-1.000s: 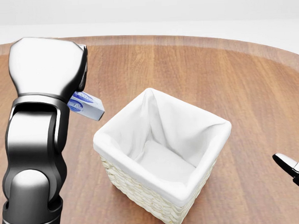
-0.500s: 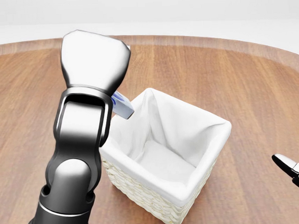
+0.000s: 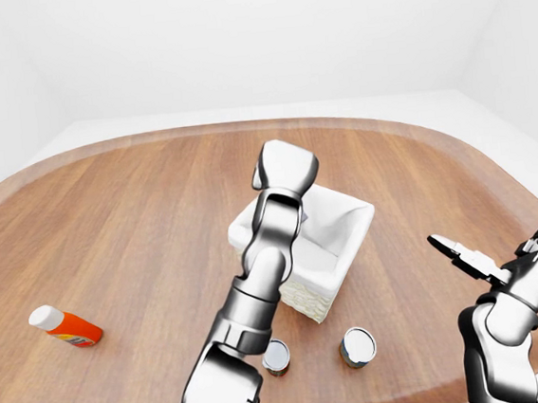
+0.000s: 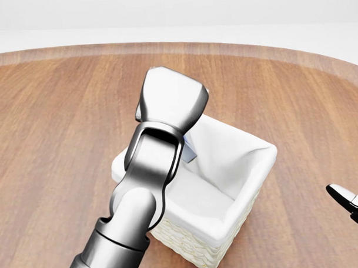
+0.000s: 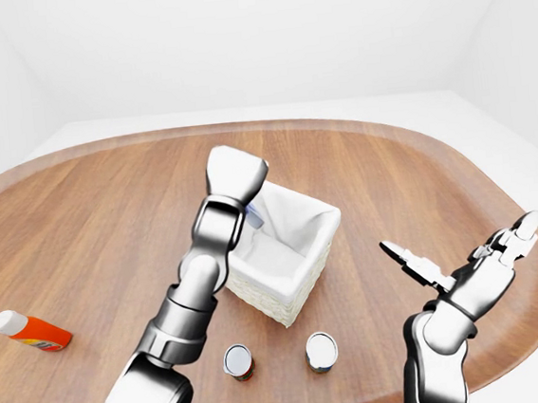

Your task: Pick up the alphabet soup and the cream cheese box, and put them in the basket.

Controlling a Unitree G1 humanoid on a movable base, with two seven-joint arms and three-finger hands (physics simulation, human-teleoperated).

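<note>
My left hand [image 4: 177, 129] is over the white-lined wicker basket [image 4: 254, 170], its back turned toward the camera. It is shut on the cream cheese box [image 4: 190, 151]; only a blue-and-white corner shows below the hand, inside the basket's rim. Two small cans [image 3: 276, 356] [image 3: 358, 345] stand on the table just below the basket in the left-eye view. Their labels are unreadable, so I cannot tell which is the alphabet soup. My right hand [image 5: 457, 258] is open and empty at the right, away from the basket.
An orange bottle with a white cap [image 3: 65, 326] lies at the far left of the round wooden table [image 3: 126, 206]. The table's edge curves close under my right arm at the lower right.
My left arm has swung right with the box, from beside the basket's left corner to over its opening. The box is now mostly hidden. The right hand has not moved.
</note>
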